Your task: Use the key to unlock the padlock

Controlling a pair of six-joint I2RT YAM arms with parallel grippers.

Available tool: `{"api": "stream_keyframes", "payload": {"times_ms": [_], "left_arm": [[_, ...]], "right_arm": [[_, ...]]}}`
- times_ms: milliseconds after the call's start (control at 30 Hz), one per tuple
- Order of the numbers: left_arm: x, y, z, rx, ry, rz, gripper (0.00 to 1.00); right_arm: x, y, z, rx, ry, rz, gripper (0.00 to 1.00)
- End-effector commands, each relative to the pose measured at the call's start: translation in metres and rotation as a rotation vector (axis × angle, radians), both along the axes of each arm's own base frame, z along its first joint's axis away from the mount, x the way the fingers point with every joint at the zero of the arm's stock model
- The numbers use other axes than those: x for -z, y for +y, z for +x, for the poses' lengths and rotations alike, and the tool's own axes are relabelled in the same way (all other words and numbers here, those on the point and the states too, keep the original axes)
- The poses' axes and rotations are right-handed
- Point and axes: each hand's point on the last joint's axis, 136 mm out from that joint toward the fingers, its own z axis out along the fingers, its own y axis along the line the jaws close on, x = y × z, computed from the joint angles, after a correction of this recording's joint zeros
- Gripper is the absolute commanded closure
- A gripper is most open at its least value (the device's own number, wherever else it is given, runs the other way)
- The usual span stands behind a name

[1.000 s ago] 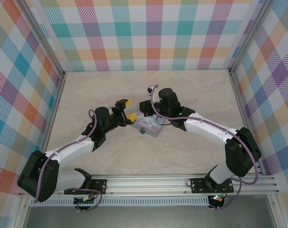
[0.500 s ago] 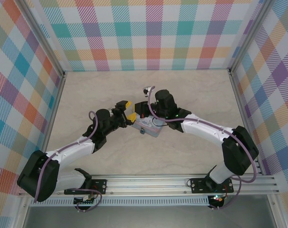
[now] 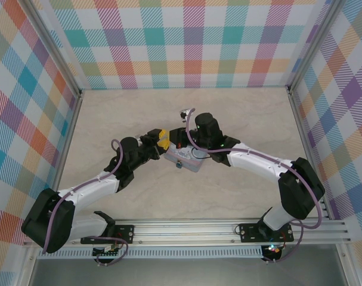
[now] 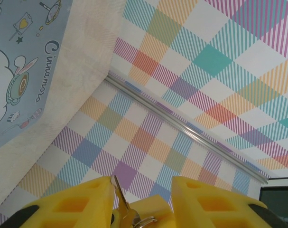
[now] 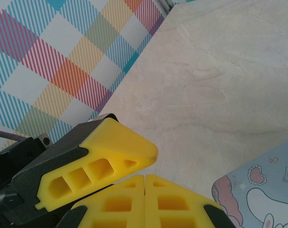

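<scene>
Pressed flush, blocky yellow jaws of right gripper; apart, those of left gripper, thin metal key against one. At 10 o'clock, glossy pale-blue printed tin; at 12, pastel plaid wall.

The left gripper, right gripper and blue tin box crowd the table's middle; its far corners lie bare.

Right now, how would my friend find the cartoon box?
Start at the middle of the beige table, where the left arm and right arm meet. The tin lies right there. It alone is pale blue with cartoon pictures.
</scene>
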Motion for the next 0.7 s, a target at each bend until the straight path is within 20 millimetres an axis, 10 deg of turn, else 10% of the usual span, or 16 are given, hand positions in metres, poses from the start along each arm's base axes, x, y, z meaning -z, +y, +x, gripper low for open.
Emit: {"api": "stream_keyframes", "payload": {"times_ms": [0,667], "left_arm": [[-0.0064,-0.0012,-0.0013,-0.022,0.066,-0.132,0.65],[-0.0033,-0.0002,-0.0004,-0.031,0.069,-0.121,0.77]], "right_arm": [[-0.0192,0.0004,-0.0058,-0.008,-0.037,0.046,1.00],[-0.0203,-0.0032,-0.0117,-0.018,-0.039,0.046,1.00]]}}
